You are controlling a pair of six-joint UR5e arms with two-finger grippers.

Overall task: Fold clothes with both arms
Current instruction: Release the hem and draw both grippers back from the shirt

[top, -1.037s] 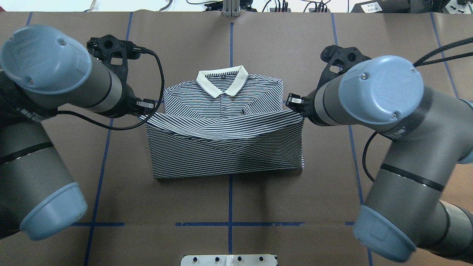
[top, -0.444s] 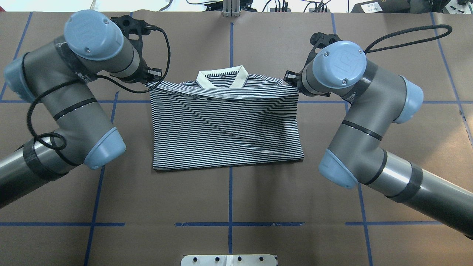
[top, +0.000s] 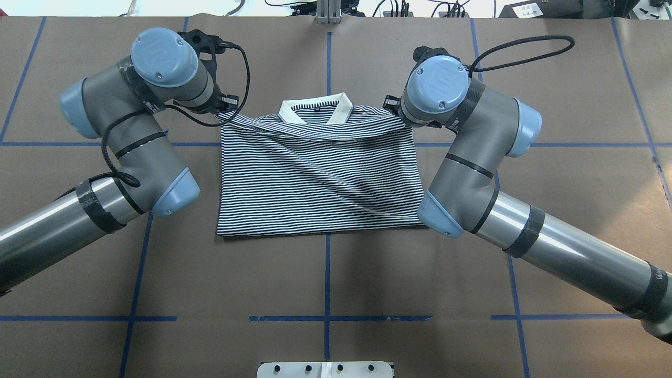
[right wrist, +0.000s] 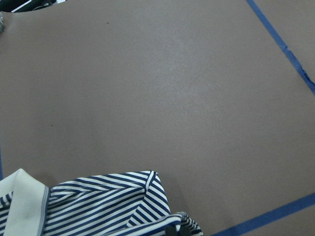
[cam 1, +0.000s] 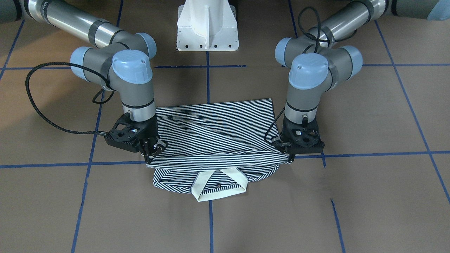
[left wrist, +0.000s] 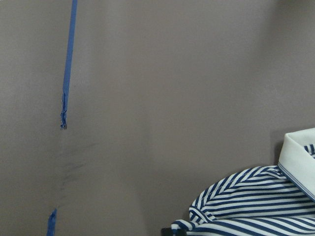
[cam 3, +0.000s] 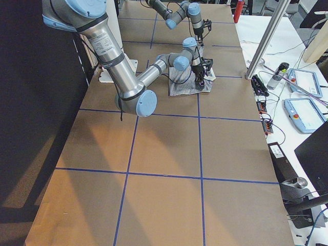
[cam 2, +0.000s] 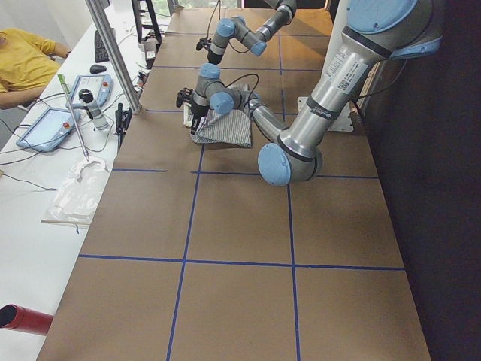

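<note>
The striped polo shirt [top: 320, 178] lies on the brown table, its lower half folded up over the chest. The raised hem covers the tips of the cream collar [top: 315, 110]. My left gripper [top: 227, 108] is shut on the hem's left corner beside the collar. My right gripper [top: 394, 113] is shut on the other corner. From the front-facing view the left gripper [cam 1: 288, 157] and right gripper [cam 1: 152, 155] hold the hem taut a little above the shirt [cam 1: 214, 137], with the collar [cam 1: 218, 186] showing below it. Both wrist views show striped cloth [left wrist: 246, 209] [right wrist: 108, 204] at their lower edge.
The white pedestal base [cam 1: 207, 26] stands behind the shirt. Blue tape lines [top: 327, 273] cross the brown table cover. A side table with tablets [cam 2: 52, 124], a metal post [cam 2: 113, 53] and a seated person [cam 2: 22, 60] lie beyond the far edge.
Both grippers have carried the hem away from the robot, from mid-chest up to the collar, and moved slightly inward. The folded layer now covers the buttons and chest.
</note>
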